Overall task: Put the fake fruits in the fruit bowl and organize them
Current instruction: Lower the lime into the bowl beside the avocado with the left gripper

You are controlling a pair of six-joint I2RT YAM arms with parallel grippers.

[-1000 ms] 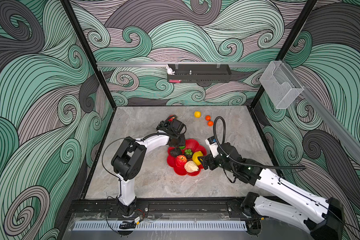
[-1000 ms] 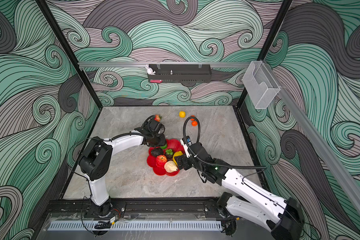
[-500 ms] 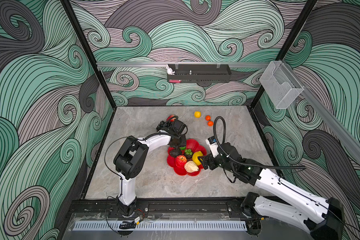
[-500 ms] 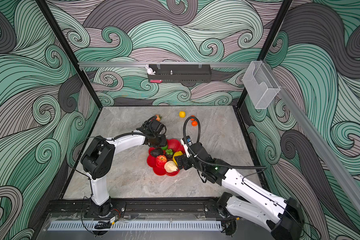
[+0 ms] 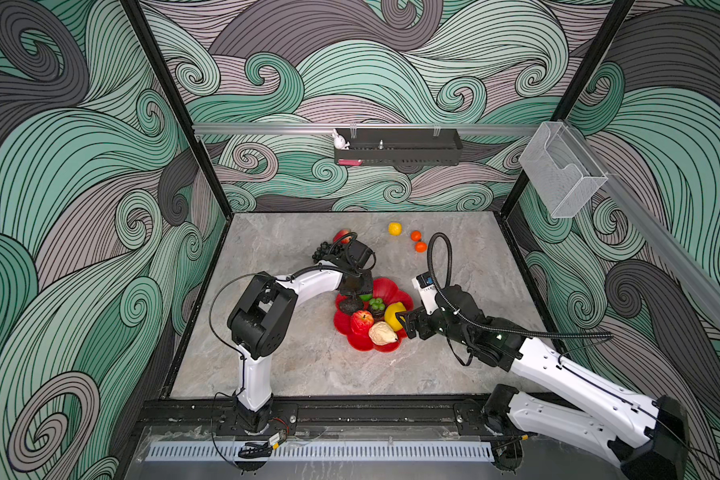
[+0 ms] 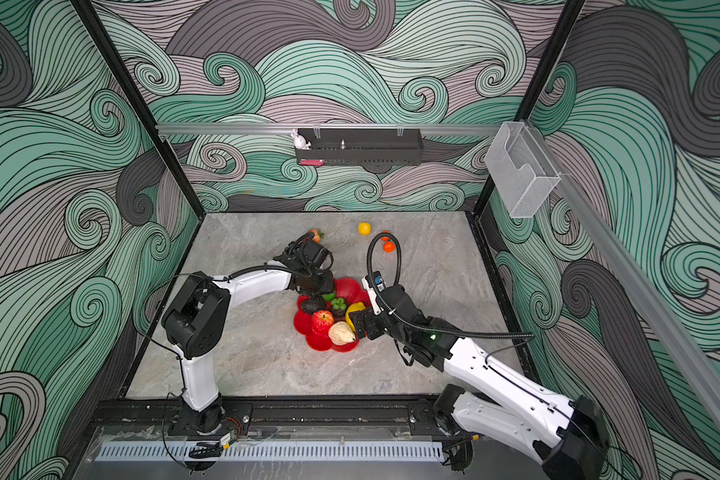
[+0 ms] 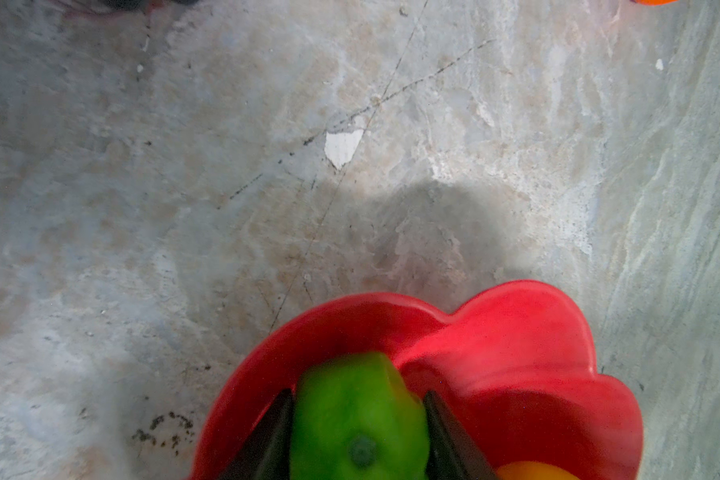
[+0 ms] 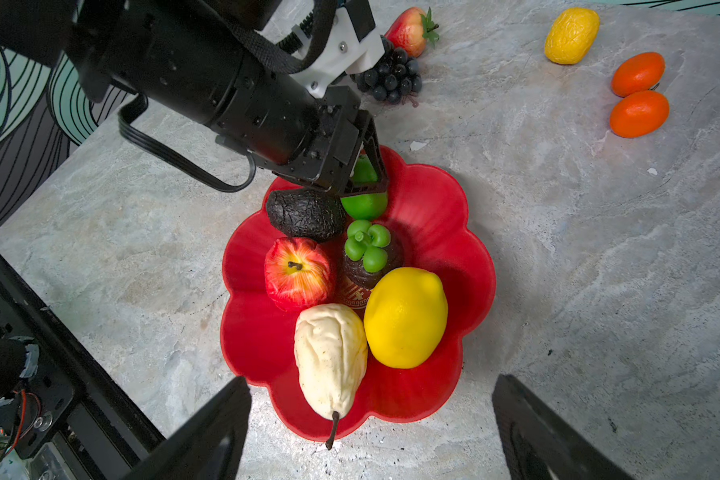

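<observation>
left gripper (image 7: 358, 392) low over far-left part of red bowl (image 8: 433, 208), fingers against both sides of the lime (image 8: 364, 203), which sits inside beside the avocado (image 8: 304, 214); cannot tell if it is pinched or loose; right gripper (image 8: 371, 380) gapes wide, empty, at bowl's near-right rim; strawberry (image 8: 410, 31), grapes (image 8: 391, 77), small lemon (image 8: 571, 35) and 2 oranges (image 8: 637, 74) lie on the far table (image 8: 558, 249), outside the bowl; likely light, hard, glossy plastic, so they roll and slip: pinch round ones across widest middle, grapes across the bunch
</observation>
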